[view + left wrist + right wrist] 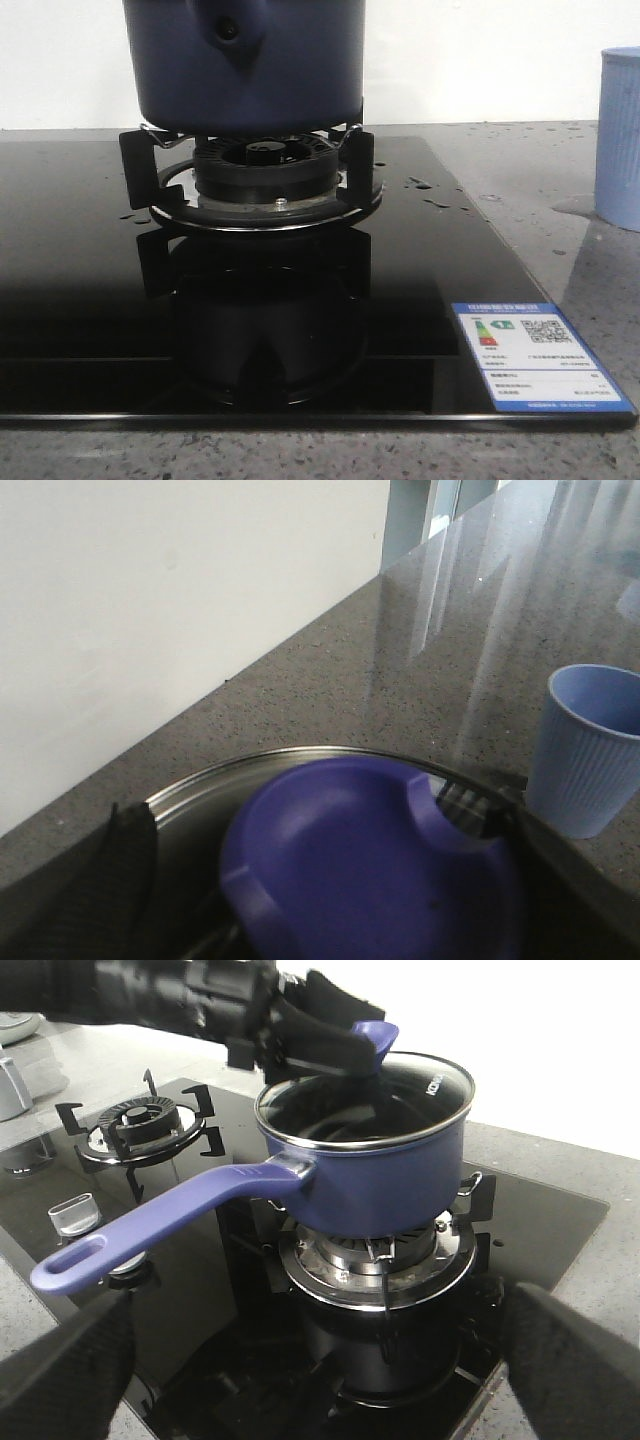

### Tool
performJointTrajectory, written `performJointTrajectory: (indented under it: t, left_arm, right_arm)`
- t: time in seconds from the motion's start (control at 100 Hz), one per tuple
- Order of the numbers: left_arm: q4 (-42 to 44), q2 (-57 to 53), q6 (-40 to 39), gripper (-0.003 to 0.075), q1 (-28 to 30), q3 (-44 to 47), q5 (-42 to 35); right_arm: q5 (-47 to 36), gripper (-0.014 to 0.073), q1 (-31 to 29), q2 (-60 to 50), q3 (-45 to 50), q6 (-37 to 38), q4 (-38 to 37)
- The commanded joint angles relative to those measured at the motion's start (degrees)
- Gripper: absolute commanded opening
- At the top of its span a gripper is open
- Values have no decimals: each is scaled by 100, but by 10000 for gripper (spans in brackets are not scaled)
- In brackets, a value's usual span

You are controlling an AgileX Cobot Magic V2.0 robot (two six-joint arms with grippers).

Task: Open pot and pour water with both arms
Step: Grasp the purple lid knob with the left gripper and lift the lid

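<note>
The dark navy pot (245, 60) stands on the burner grate (265, 190), and its long handle (150, 1225) points out over the hob. A glass lid (195, 790) with a blue knob (370, 870) covers it. My left gripper (325, 815) is open and straddles the knob (378, 1032). Glass shows between one finger (115, 880) and the knob. From the right wrist the left gripper (345, 1040) sits over the lid. My right gripper (320, 1360) is open and holds nothing. It hangs in front of the pot (390, 1175), below the handle's level.
A pale blue ribbed cup (620, 135) stands on the grey counter to the right of the black glass hob (90, 300). Water drops (430, 190) lie on the glass. A second burner (150, 1125) sits beyond the pot handle. A white wall runs behind.
</note>
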Motion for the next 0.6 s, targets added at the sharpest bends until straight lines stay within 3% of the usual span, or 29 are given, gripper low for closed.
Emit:
performJointTrajectory:
  t: [0.0,0.25,0.59]
  left_arm:
    - [-417,-79,12,591,-39,-189,163]
    - [-605,23,12,568,-62,-189,202]
    - [-736,23,12,319,-62,-189,202]
  right_arm:
    - [-309,653,-42,100,-169,-80,205]
    - [-359,653,-42,100,-169,-80,197]
    - [-536,653,-42,100,-169,-80,197]
